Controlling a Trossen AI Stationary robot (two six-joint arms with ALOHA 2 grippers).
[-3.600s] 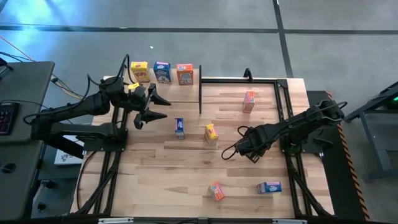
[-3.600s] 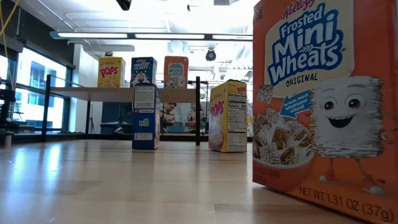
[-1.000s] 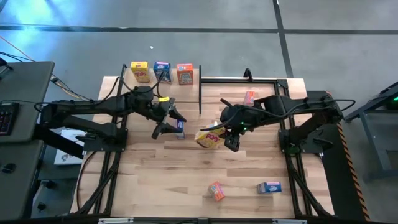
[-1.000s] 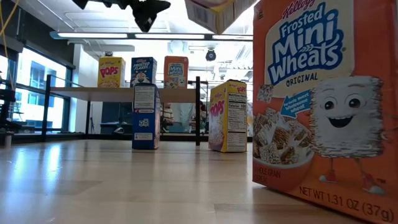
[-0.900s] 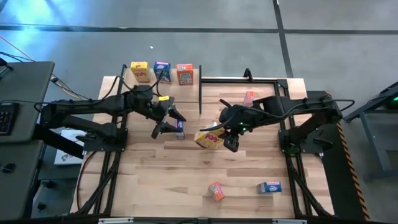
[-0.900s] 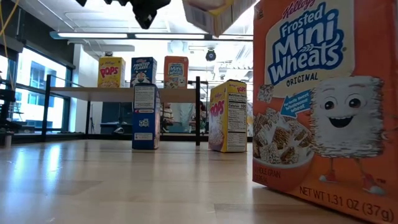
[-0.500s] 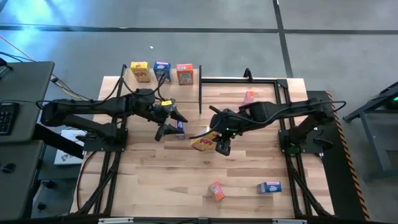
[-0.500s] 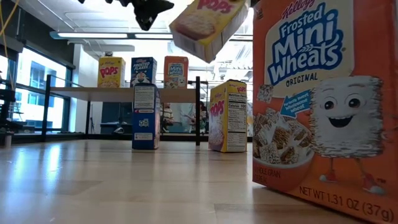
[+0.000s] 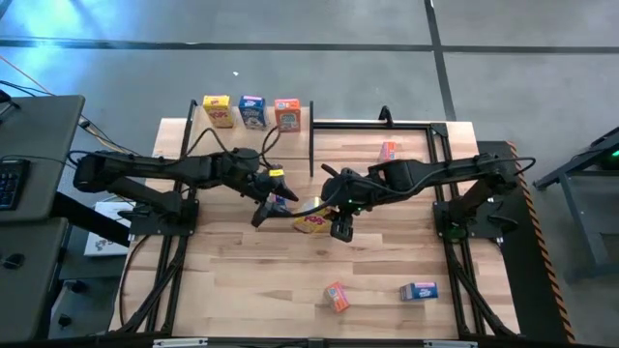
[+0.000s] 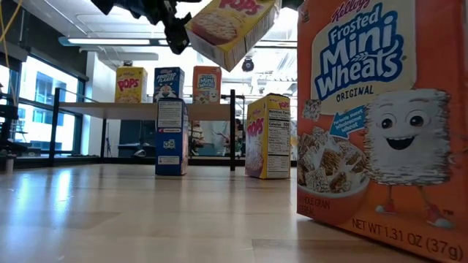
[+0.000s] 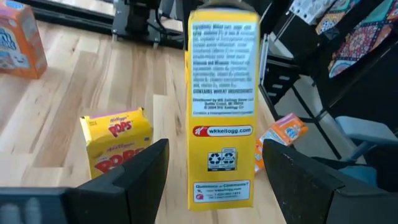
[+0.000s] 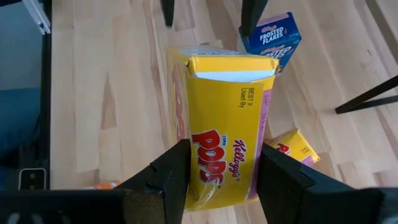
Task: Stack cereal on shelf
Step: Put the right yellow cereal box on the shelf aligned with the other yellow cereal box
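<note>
Yellow cardboard sits pinched between our right gripper's (image 12: pixel 214 180) fingers: a Pops box (image 9: pixel 310 223) held tilted above the middle of the worktop (image 9: pixel 232 280). Our left gripper (image 11: pixel 214 180) faces it with fingers spread to either side, not yet touching. For a clean handover we should centre the left fingers on the box's narrow sides, close firmly, and only then release the right; the shelf (image 9: pixel 208 130) at the far left already carries three boxes
</note>
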